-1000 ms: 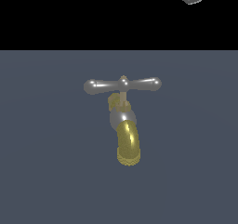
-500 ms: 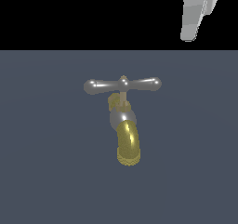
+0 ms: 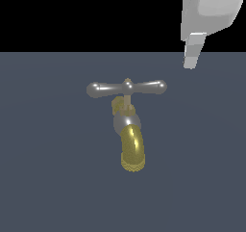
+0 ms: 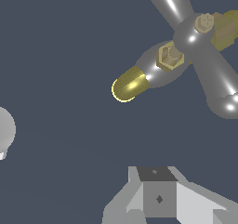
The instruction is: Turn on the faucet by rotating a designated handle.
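Exterior view: the faucet point(image 3: 129, 130) is standing mid-desk point(image 3: 43, 178), its handle point(image 3: 127, 87) lying crosswise above the spout. The claw point(image 3: 194, 50) is hanging above the handle's end at the view's right, well apart; one finger showing, spread cannot be told.

Wrist view: the handle point(image 4: 204, 56) is showing untouched. Judged step: approach; next, lowering beside the bar end.

A flat, dark slate-grey counter point(image 3: 48, 178) carries the scene, plain and unmarked across its whole surface. The only thing standing on it is the faucet point(image 3: 129, 130), which sits below the hand point(image 3: 192, 58) and off toward the exterior view's left of it.
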`<state>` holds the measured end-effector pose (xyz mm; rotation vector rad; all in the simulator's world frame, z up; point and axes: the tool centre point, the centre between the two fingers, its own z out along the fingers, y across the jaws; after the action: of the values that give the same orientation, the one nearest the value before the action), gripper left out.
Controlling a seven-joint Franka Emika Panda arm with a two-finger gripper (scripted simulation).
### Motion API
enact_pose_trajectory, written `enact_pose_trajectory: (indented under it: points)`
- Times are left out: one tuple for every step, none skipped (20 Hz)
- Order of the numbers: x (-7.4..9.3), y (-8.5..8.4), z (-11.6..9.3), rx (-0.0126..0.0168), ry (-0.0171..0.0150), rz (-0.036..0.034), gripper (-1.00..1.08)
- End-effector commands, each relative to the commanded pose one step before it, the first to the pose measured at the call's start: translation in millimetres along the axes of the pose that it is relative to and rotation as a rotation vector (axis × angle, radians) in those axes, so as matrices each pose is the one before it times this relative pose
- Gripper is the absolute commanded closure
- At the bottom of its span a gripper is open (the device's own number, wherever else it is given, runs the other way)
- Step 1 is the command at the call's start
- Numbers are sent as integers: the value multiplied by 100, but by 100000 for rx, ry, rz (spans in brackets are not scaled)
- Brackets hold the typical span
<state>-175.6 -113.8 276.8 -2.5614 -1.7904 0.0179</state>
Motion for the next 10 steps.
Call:
enact_pose_trajectory:
  points:
    - [10,795,913,-330,-213,-5916,108]
    - [9,307,353,-105,-63,-2260,108]
    - [10,305,349,-104,-61,-2238,108]
    - [11,302,346,-103,-59,-2215,108]
    - [12,299,342,-101,-57,-2191,108]
    - [13,296,337,-100,-55,-2166,108]
    - [14,293,333,-98,-52,-2141,108]
    - [15,290,329,-96,-49,-2113,108]
    - [16,287,324,-94,-45,-2086,108]
    - [17,283,319,-92,-41,-2056,108]
